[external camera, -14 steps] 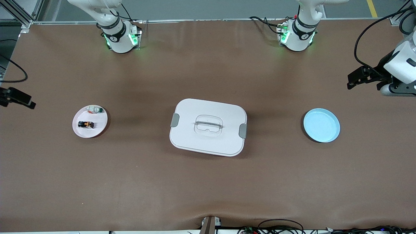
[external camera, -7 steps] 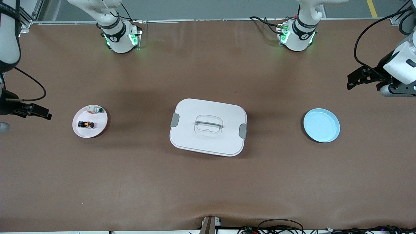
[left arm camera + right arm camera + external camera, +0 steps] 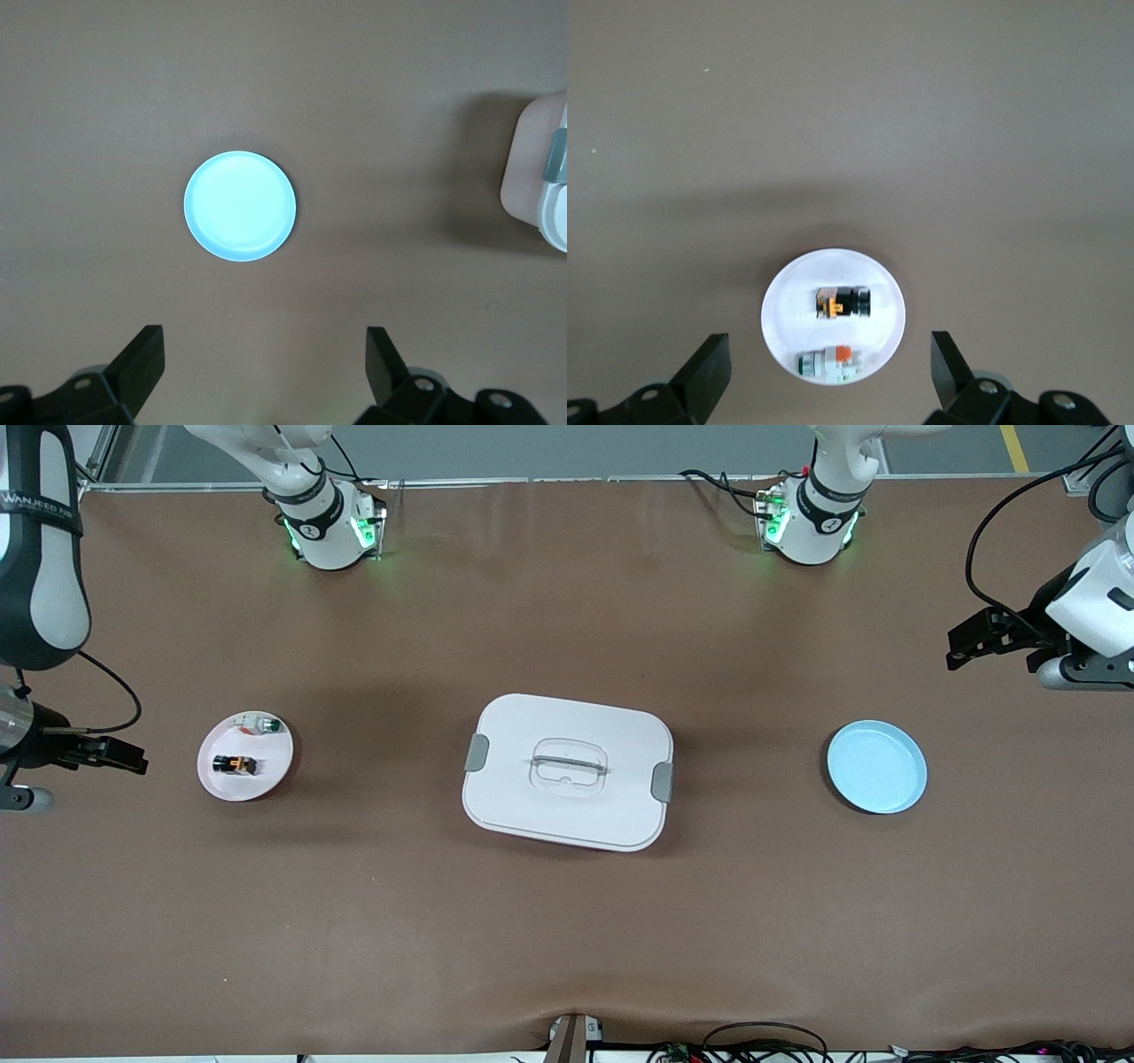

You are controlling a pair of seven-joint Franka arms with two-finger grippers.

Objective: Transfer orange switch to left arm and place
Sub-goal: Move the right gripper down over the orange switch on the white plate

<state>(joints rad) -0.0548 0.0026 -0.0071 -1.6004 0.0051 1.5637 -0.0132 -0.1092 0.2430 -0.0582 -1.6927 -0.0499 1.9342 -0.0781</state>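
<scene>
The orange switch (image 3: 234, 763) lies on a small pink plate (image 3: 270, 769) toward the right arm's end of the table. It also shows in the right wrist view (image 3: 843, 303). My right gripper (image 3: 124, 757) hangs open and empty over the table beside that plate; its fingers (image 3: 713, 354) spread wide in the right wrist view. The white box (image 3: 567, 771) stands at the table's middle. My left gripper (image 3: 961, 646) waits open and empty over the left arm's end of the table, its own view showing spread fingers (image 3: 146, 350).
A small white component with a green cap (image 3: 261, 725) shares the pink plate (image 3: 784, 310). An empty blue plate (image 3: 876, 766) lies toward the left arm's end and shows in the left wrist view (image 3: 240, 205), with a corner of the box (image 3: 540, 159).
My right arm has come in from the table's end, and its gripper has moved toward the pink plate. The left arm has not moved.
</scene>
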